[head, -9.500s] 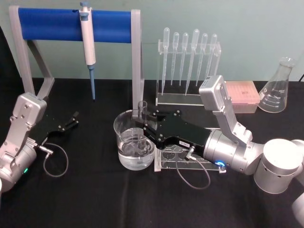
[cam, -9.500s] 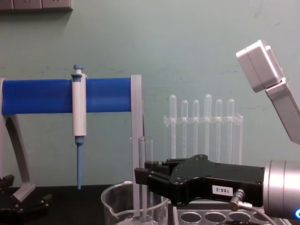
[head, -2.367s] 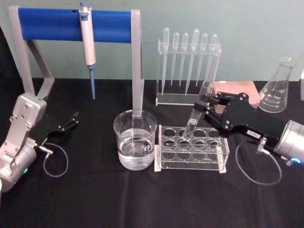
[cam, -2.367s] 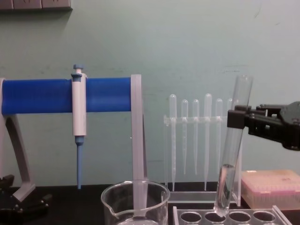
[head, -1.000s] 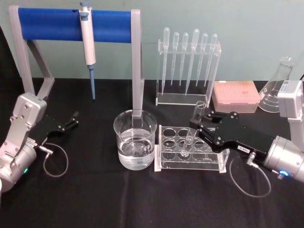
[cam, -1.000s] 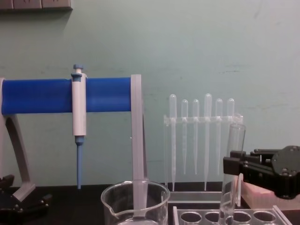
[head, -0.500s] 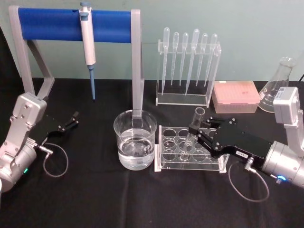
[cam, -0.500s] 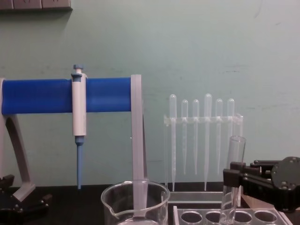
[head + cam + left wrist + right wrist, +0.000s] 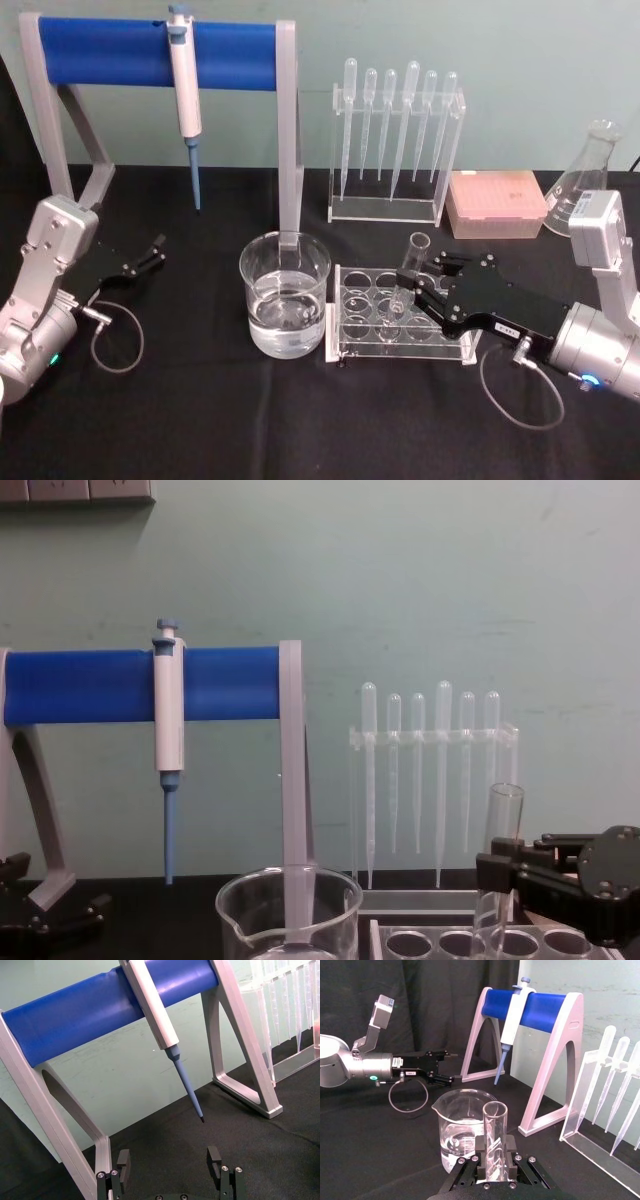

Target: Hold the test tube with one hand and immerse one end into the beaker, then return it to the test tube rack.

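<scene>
Right tool (image 9: 418, 284) pinching clear glass test tube (image 9: 403, 281) (slightly tilted), lower end inside clear rack (image 9: 352, 345); left tool (image 9: 170, 1164) spread, parked.

I work at a lab bench: pipette rack (image 9: 395, 140), pipettor (image 9: 184, 85) on stand, flask (image 9: 585, 180), black tabletop (image 9: 200, 400).

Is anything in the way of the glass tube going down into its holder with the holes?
Nothing visible blocks it. The right tool is shut on the test tube, whose lower end already sits in a hole of the clear rack, tilted a little. The beaker stands beside the rack, apart from the tube.
</scene>
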You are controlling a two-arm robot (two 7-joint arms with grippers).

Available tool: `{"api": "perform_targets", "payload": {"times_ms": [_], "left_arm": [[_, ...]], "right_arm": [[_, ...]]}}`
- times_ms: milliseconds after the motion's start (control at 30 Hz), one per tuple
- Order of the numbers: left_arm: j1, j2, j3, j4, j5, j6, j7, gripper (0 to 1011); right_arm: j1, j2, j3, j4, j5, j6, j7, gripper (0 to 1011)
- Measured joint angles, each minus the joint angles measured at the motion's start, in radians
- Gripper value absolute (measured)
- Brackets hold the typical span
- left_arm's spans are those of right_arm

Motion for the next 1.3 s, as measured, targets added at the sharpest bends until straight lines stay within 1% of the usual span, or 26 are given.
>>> {"api": "perform_targets", "payload": {"times_ms": [267,400,467,500,533,667,700,733,767,800,867,967,1000,1033,1100,1133,1200,1300], "left_arm": [[0.0,0.0,0.0,0.0,0.0,0.0,0.0,1000],[0.0,0.0,0.0,0.0,0.0,0.0,0.0,1000],[0.0,0.0,0.0,0.0,0.0,0.0,0.0,1000],[0.0,0.0,0.0,0.0,0.0,0.0,0.0,1000],[0.0,0.0,0.0,0.0,0.0,0.0,0.0,1000],[0.0,0.0,0.0,0.0,0.0,0.0,0.0,1000],[0.0,0.0,0.0,0.0,0.0,0.0,0.0,1000],[0.0,0.0,0.0,0.0,0.0,0.0,0.0,1000],[0.0,0.0,0.0,0.0,0.0,0.0,0.0,1000],[0.0,0.0,0.0,0.0,0.0,0.0,0.0,1000],[0.0,0.0,0.0,0.0,0.0,0.0,0.0,1000],[0.0,0.0,0.0,0.0,0.0,0.0,0.0,1000],[0.0,0.0,0.0,0.0,0.0,0.0,0.0,1000],[0.0,0.0,0.0,0.0,0.0,0.0,0.0,1000],[0.0,0.0,0.0,0.0,0.0,0.0,0.0,1000],[0.0,0.0,0.0,0.0,0.0,0.0,0.0,1000],[0.0,0.0,0.0,0.0,0.0,0.0,0.0,1000],[0.0,0.0,0.0,0.0,0.0,0.0,0.0,1000]], "right_arm": [[0.0,0.0,0.001,0.0,0.001,0.001,0.0,222],[0.0,0.0,0.001,0.0,0.002,0.001,0.0,269],[0.0,0.001,0.001,0.0,0.002,0.001,0.0,367],[0.0,0.001,0.001,0.0,0.002,0.001,0.0,367],[0.0,0.001,0.001,0.0,0.002,0.001,0.0,422],[0.0,0.001,0.001,-0.001,0.003,0.001,0.0,570],[0.0,0.001,0.001,-0.001,0.003,0.001,0.0,595],[0.0,0.001,0.001,-0.001,0.003,0.001,0.0,595],[0.0,0.001,0.001,-0.001,0.003,0.001,0.0,657],[0.0,0.001,0.001,-0.001,0.003,0.001,0.0,696],[0.0,0.001,0.001,-0.001,0.003,0.001,0.0,734],[0.0,0.001,0.001,-0.001,0.004,0.001,0.0,848],[-0.001,0.001,0.002,-0.003,0.005,0.0,0.0,848],[-0.001,0.001,0.002,-0.003,0.005,0.0,0.0,898],[-0.006,0.0,0.01,-0.013,0.011,-0.002,-0.001,931],[-0.008,0.0,0.013,-0.018,0.015,-0.003,-0.002,976],[-0.013,-0.004,0.025,-0.032,0.028,-0.003,-0.01,1003],[-0.021,-0.013,0.047,-0.052,0.049,0.006,-0.034,1002]]}}
